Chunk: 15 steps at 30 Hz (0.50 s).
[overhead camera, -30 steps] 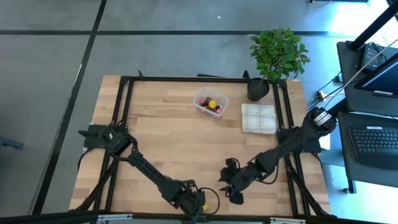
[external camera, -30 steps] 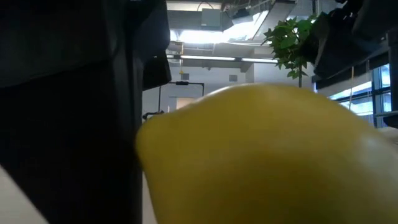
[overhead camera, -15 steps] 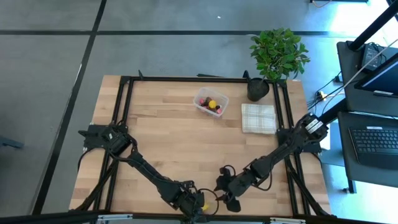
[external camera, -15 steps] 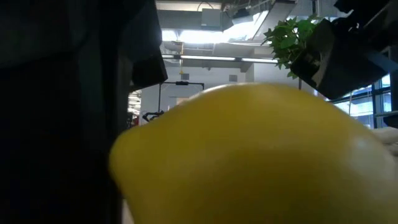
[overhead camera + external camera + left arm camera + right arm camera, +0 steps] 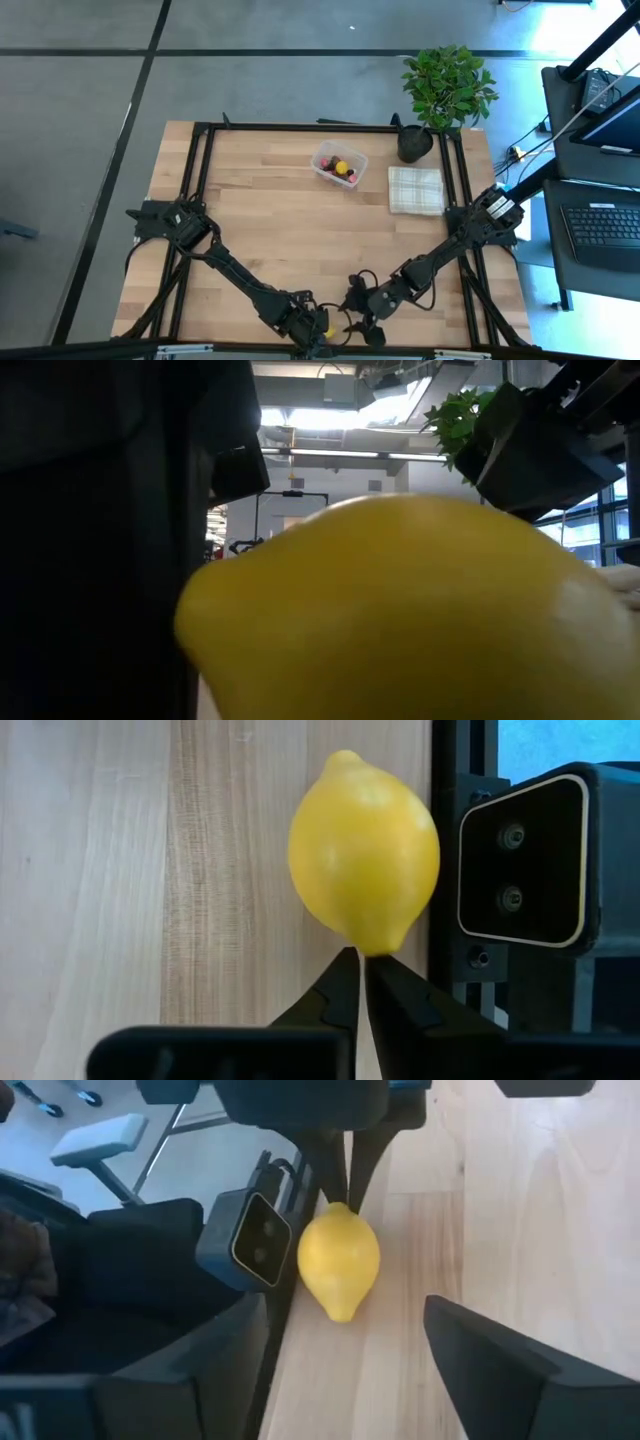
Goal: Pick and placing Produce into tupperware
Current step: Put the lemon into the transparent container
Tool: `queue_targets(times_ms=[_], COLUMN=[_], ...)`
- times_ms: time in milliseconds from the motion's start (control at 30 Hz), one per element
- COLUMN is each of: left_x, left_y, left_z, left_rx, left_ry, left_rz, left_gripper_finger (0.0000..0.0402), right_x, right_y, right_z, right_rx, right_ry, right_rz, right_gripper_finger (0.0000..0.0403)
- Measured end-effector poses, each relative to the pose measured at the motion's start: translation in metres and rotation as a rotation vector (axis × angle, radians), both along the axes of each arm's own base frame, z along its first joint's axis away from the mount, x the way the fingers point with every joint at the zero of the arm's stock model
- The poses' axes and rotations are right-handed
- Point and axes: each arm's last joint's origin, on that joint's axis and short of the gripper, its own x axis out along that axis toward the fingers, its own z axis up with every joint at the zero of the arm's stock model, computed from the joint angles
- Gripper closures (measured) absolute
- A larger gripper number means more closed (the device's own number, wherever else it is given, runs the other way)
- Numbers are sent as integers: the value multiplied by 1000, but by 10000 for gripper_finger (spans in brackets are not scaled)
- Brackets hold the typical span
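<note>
A yellow lemon [image 5: 365, 850] lies on its side on the wood at the table's near edge, against the black frame rail [image 5: 455, 840]. It fills the low view [image 5: 400, 610]. My left gripper [image 5: 360, 965] is shut, its tips at the lemon's pointed end. My right gripper [image 5: 358, 318] hovers open just right of the lemon, which shows ahead between its wide fingers [image 5: 338, 1260]. The clear tupperware [image 5: 339, 165] stands far back on the table, with a yellow piece and red pieces of produce inside. My left gripper touches the nub at the lemon's near pointed end [image 5: 375, 946] with its shut fingertips [image 5: 345, 975]. The fingers slant down at it and lie along the lemon's length. The lemon rests on the table beside the rail.
The low camera's black housing [image 5: 250, 1235] sits right by the lemon on the near rail. A beige checked cloth [image 5: 415, 189] and a potted plant [image 5: 447, 85] are at the far right. Bare wood [image 5: 280, 230] lies between the lemon and the tupperware.
My right gripper has come down and moved toward the near edge and the lemon, tipping lower. The lemon has shifted slightly leftward in the low view, then stayed put. My left gripper has kept its place.
</note>
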Motion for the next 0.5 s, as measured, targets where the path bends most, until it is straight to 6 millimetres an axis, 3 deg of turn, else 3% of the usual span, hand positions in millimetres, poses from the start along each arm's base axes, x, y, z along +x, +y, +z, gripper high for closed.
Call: queue_targets(times_ms=[200, 500], left_x=[0, 0], left_y=[0, 0], left_z=[0, 0], left_rx=[1, 1], left_ry=[0, 0], left_rz=[-1, -2], left_gripper_finger=[380, 400], right_x=[1, -4], right_y=[1, 5], right_z=[2, 2], right_rx=[1, -207], right_ry=[-23, -145], right_rz=[7, -10], right_gripper_finger=[120, 122])
